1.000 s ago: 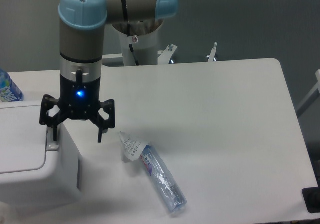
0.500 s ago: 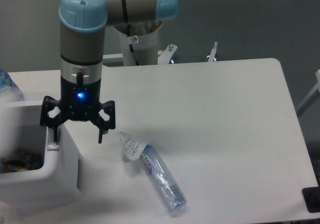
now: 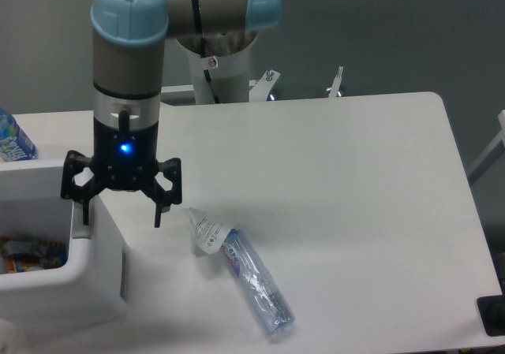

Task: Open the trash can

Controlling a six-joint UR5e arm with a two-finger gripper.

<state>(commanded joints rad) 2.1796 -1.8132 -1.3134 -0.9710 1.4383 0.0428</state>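
- Since a second ago, the flat lid that covered the trash can (image 3: 47, 279) has swung out of sight, and coloured rubbish now shows inside; the arm has barely shifted, perhaps lifting a touch off the strip.
- At far left, a blue-labelled bottle (image 3: 12, 137) pokes in from the frame edge, behind the bin.
- The trash can sits at the table's front-left corner, its mouth exposed, so the opening looks done; what may remain is only pulling the arm clear.
- The gripper (image 3: 118, 212) hangs over the bin's right rim with its fingers spread wide and nothing between them, one finger above the button strip, the other beyond the bin's side.
- Just right of it, a clear plastic bottle (image 3: 245, 279) lies on its side.
- The white table (image 3: 355, 196) is smooth and matte, with a grey floor behind.
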